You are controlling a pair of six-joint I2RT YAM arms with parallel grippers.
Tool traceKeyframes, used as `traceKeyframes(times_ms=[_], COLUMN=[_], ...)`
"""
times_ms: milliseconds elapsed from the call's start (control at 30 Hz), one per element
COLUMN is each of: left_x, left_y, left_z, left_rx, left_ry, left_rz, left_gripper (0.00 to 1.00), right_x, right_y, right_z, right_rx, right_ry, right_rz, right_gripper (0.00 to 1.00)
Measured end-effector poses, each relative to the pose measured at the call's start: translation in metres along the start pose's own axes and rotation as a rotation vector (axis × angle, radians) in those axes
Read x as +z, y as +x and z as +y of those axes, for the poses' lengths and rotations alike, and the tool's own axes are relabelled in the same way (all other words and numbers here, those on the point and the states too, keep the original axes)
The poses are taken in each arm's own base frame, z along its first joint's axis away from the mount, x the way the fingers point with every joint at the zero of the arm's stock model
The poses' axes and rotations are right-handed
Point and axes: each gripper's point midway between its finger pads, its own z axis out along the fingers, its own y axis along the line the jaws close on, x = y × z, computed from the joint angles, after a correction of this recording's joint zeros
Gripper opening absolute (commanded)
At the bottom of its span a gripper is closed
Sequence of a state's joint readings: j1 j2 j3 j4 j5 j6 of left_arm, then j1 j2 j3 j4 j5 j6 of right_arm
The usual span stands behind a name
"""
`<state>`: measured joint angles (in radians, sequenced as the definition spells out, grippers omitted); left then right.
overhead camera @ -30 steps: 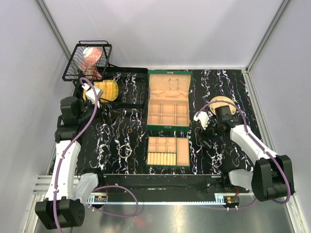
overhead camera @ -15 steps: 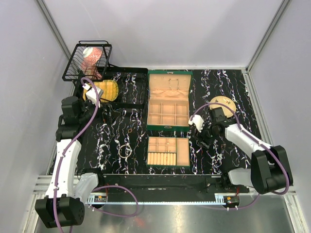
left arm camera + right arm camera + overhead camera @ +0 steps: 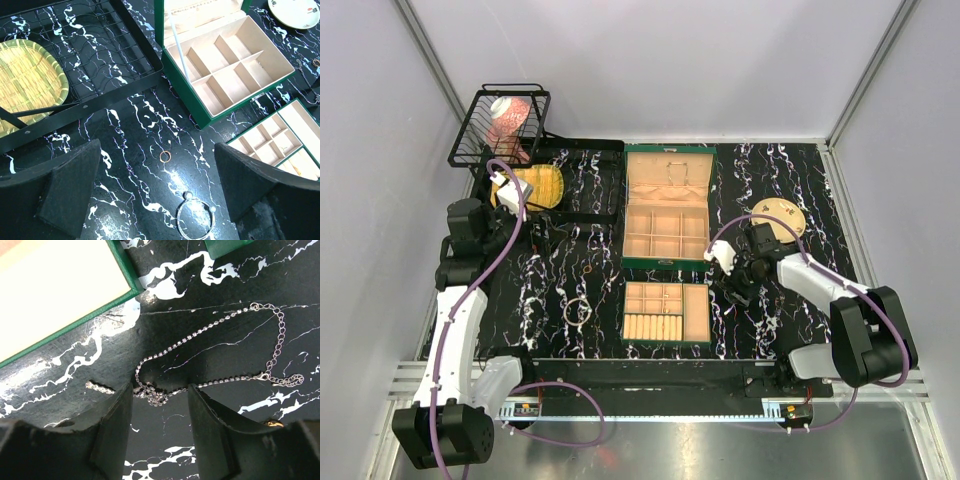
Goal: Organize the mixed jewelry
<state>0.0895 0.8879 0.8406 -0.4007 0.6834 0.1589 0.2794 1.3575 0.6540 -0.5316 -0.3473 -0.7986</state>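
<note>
Two grippers stand over the black marbled table (image 3: pixel 130 125). The right gripper (image 3: pixel 160 405) points down just beside the green tray (image 3: pixel 75 322). Its jaws are apart, one finger on each side of the bunched end of a sparkly chain (image 3: pixel 200 332) that lies flat on the table; nothing is clamped. A short glittering bar (image 3: pixel 97 386) lies just beside the finger nearer the tray, and a gold bit (image 3: pixel 272 424) shows at the other finger's edge. The left gripper (image 3: pixel 156 170) hangs with jaws spread wide and empty above a small ring (image 3: pixel 165 156) and an open bangle (image 3: pixel 195 220). Both lie on the table near a corner of the green box (image 3: pixel 179 92).
</note>
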Motion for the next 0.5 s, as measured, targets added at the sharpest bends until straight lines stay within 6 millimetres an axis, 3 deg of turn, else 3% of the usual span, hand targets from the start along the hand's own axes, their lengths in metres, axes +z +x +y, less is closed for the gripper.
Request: traceKeyframes(times_ms=[167,500], left_x=[0.0000,0.0001], left_y=[0.0001,-0.0010], left_z=[0.0007,0.0016], left_rx=[0.002,0.006], left_ry=[-0.004,-0.007], left_rz=[0.001,-0.003], left_gripper=[0.99,0.99], right_x=[0.0023,0.0060], right_y=[0.0013,-0.0027], right_z=[0.0010,0.0016], right_rx=[-0.015,-0.055], right_ry=[0.006,0.021], right_rz=[0.010,0.010], right_gripper=[0.50,0.31])
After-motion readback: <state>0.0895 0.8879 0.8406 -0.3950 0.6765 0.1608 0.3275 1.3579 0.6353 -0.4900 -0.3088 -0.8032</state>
